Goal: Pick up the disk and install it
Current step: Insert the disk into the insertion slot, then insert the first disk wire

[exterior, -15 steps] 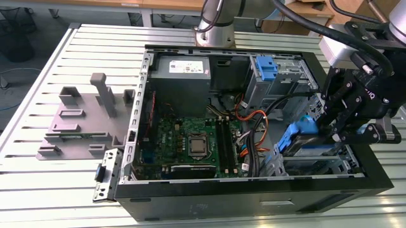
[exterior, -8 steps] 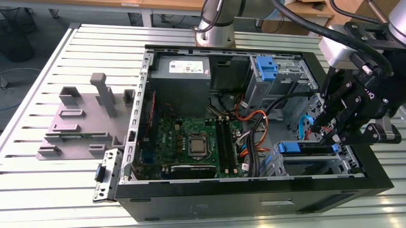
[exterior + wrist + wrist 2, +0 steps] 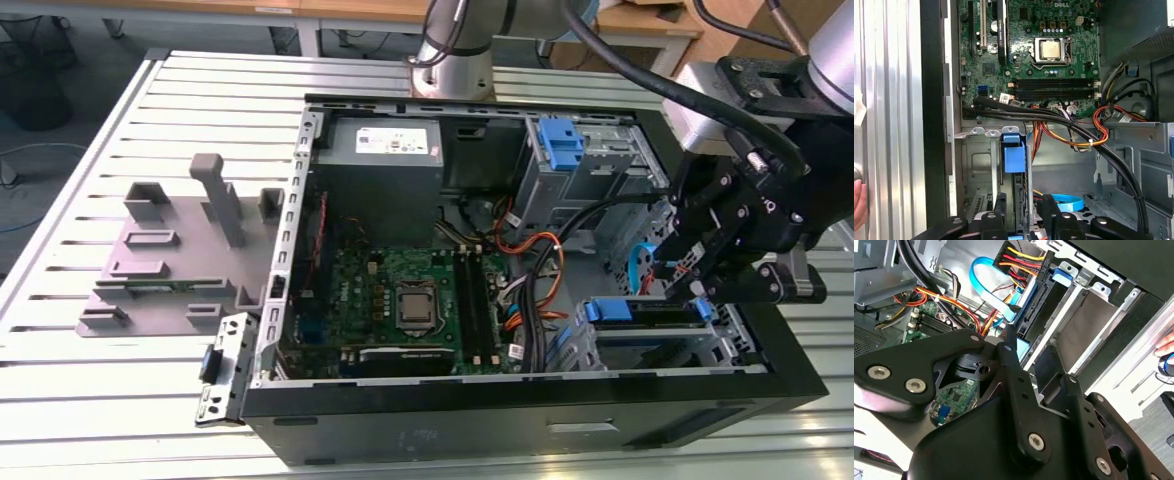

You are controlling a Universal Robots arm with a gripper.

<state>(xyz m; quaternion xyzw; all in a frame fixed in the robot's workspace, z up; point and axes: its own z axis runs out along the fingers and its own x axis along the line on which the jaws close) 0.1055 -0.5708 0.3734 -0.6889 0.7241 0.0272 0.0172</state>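
Straddles the disk with fingers spread, one either side, no clamp evident. Stands on edge in the drive cage, long axis running from the fingers straight toward the motherboard.

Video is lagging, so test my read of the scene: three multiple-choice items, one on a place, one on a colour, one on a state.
1. The gripper hangs over:
A the grey fixture
B the drive bay at the exterior view's right
C the power supply

2. The carrier on the disk is:
A red
B blue
C green

3. The processor is:
A bare
B under a cooler
C under a cloth

Key:
1. B, the arm's black head stands above that bay.
2. B, its blue tab shows in the first wrist view.
3. A, its metal lid is exposed.
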